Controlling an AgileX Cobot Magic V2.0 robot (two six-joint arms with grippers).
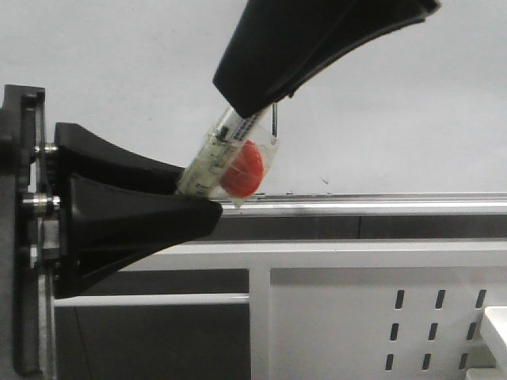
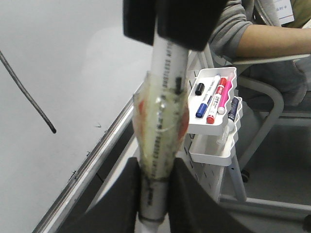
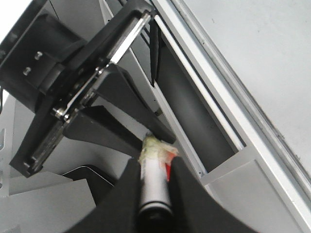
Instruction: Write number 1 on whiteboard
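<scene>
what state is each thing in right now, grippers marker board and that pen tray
left gripper: shut on the marker's lower end
right gripper: shut on the marker's upper end
marker: tilted, held by both grippers, wrapped in tape with a red patch
whiteboard: bears a dark stroke
number 1: drawn, thin and slightly curved
pen tray: holds several pens

marker pen (image 2: pixel 163 102) print, perhaps letters, unreadable
</scene>
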